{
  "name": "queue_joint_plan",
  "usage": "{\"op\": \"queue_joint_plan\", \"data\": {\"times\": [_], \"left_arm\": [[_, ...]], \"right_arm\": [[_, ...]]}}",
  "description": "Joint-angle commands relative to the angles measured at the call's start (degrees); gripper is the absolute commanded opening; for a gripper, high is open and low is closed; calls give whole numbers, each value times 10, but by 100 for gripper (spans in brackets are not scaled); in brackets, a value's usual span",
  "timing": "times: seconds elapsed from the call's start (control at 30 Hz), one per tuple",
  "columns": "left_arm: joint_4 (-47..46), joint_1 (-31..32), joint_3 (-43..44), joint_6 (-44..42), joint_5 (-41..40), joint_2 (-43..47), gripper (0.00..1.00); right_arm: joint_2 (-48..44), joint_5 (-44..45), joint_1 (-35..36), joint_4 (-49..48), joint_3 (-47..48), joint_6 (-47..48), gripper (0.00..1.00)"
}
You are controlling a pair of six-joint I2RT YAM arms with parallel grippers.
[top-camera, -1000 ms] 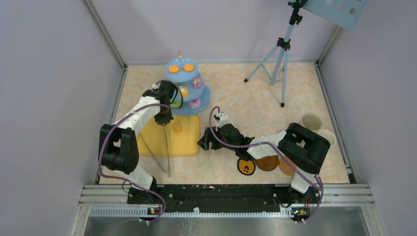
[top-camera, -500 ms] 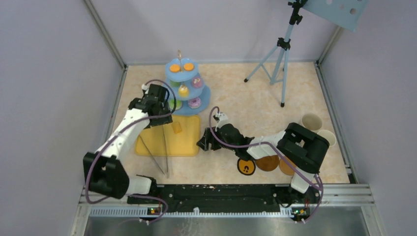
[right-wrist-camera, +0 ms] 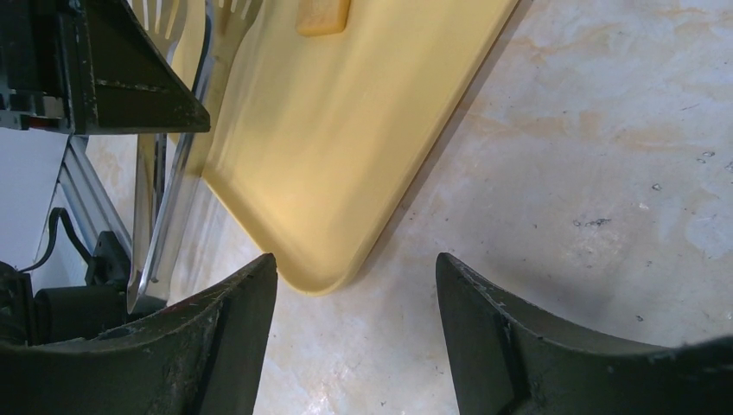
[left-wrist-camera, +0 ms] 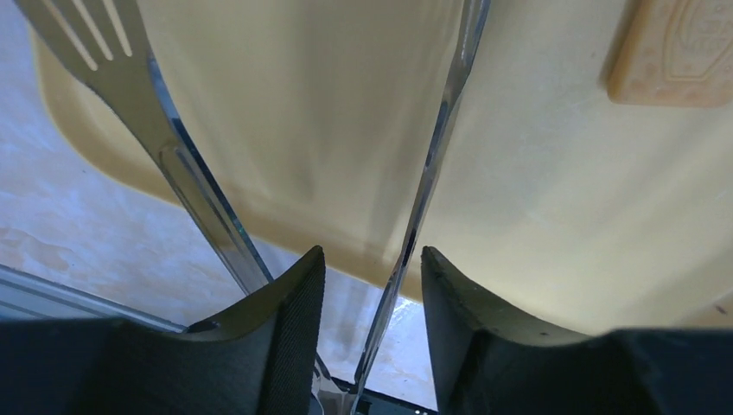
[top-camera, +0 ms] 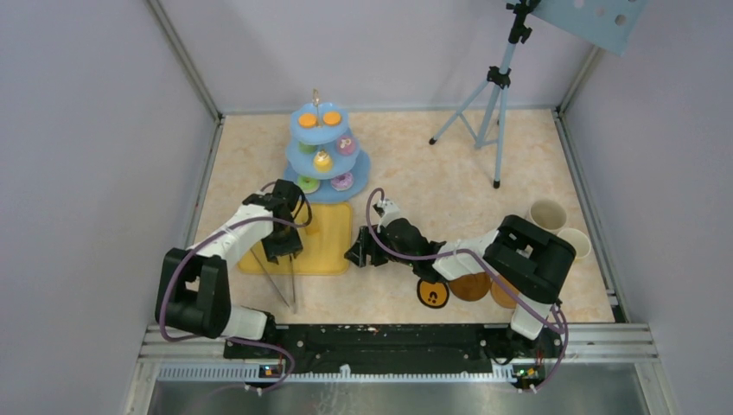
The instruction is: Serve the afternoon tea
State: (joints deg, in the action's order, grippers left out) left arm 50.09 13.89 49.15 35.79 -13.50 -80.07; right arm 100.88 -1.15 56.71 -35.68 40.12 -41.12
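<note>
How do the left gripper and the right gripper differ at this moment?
The left gripper is above the tray; the right gripper is at a corner of the tray, mostly above the table. One arm of the tongs passes between the left gripper's fingers; between the right gripper's fingers only the tray corner and the table show, lower down. Both are open, and neither grips anything.

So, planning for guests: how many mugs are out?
2, both at far right: one mug, and a second mug beside it, slightly nearer and further right. None looks hidden.
</note>
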Motion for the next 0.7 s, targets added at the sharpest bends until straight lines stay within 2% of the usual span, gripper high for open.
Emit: {"op": "queue_joint_plan", "data": {"times": [0.0,0.27,0.57,0.67], "left_arm": [[-35,-3,-9,21,15,-10,46],[-34,-3,8,7,6,-30,23],[-29,-3,97,-32,-19,-55,0],[-26,-3,129,-47,-31,-69,0]], "right_arm": [[-27,10,-5,-23,-3,8,66],[-35,20,-5,-20,-7,8,66],[-35,28,-5,-18,-7,9,66],[-33,27,-5,-18,-7,9,66]]}}
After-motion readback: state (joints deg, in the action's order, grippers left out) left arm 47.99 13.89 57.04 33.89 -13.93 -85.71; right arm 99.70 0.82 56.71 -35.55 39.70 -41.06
